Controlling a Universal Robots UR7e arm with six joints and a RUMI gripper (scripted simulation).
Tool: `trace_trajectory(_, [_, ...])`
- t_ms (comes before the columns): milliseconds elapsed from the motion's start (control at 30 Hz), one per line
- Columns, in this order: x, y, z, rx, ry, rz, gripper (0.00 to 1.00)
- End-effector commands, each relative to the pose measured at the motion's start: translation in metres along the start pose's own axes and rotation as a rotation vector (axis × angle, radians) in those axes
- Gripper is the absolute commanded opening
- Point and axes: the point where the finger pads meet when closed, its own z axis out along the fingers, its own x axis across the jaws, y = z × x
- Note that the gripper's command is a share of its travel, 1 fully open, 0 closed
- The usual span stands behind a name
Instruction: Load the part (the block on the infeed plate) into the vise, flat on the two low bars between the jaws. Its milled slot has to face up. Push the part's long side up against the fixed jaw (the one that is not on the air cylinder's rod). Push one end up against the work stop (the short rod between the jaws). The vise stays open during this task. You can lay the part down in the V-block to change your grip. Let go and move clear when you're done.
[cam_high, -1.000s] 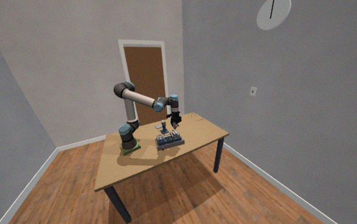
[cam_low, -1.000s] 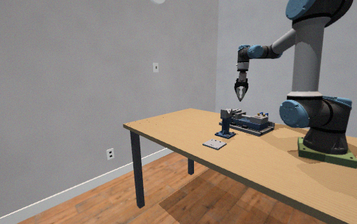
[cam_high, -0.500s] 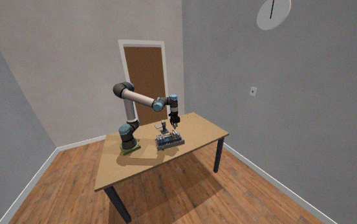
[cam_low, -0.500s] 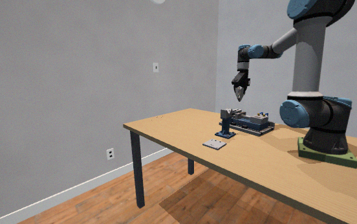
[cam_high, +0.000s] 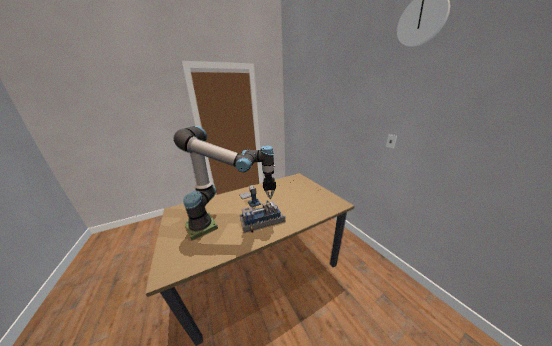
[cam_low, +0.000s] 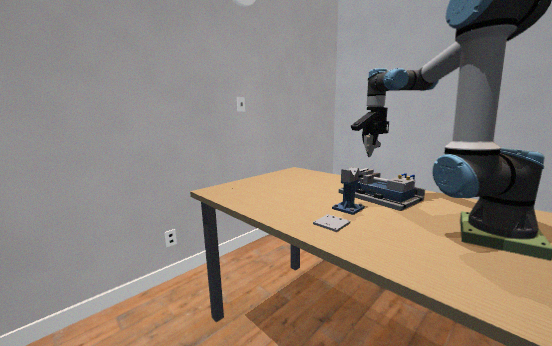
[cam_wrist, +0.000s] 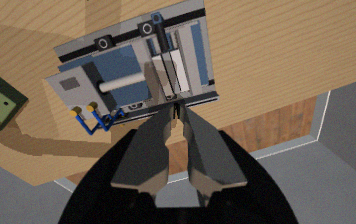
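Observation:
The part (cam_wrist: 180, 73) is a pale block in the vise (cam_high: 262, 218) (cam_low: 382, 191) (cam_wrist: 117, 62), between the jaws. It lies with its dark slot facing up. Its right long side lies along the fixed jaw (cam_wrist: 185, 45); any thin gap is too small to tell. Its upper end is at the work stop (cam_wrist: 161, 37); contact cannot be told for sure. The moving jaw (cam_wrist: 152, 80) is on the cylinder's rod (cam_wrist: 122, 82), at the left. My gripper (cam_high: 270, 197) (cam_low: 369, 154) (cam_wrist: 175, 103) is shut and empty, pointing down above the vise.
The infeed plate (cam_high: 244, 195) (cam_low: 331, 223) bears nothing. The V-block (cam_high: 253, 190) (cam_low: 350, 175) stands on a blue post between that plate and the vise, with nothing seen in it. Blue air lines (cam_wrist: 103, 125) rise at the vise's cylinder end. The arm's green base plate (cam_low: 505, 240) is beyond it.

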Motion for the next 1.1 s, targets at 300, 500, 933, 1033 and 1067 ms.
trace_trajectory(300, [0.0002, -0.0042, -0.0006, -0.006, 0.002, 0.418, 0.0])
trace_trajectory(500, [0.0, -0.0048, -0.0006, -0.006, 0.002, 0.535, 0.0])
trace_trajectory(933, [-0.0017, -0.0056, -0.0005, -0.005, 0.003, 0.931, 0.0])
trace_trajectory(1033, [-0.0021, -0.0056, -0.0005, -0.005, 0.003, 0.985, 0.0])
trace_trajectory(1067, [-0.0021, -0.0056, -0.0005, -0.005, 0.003, 0.985, 0.0])
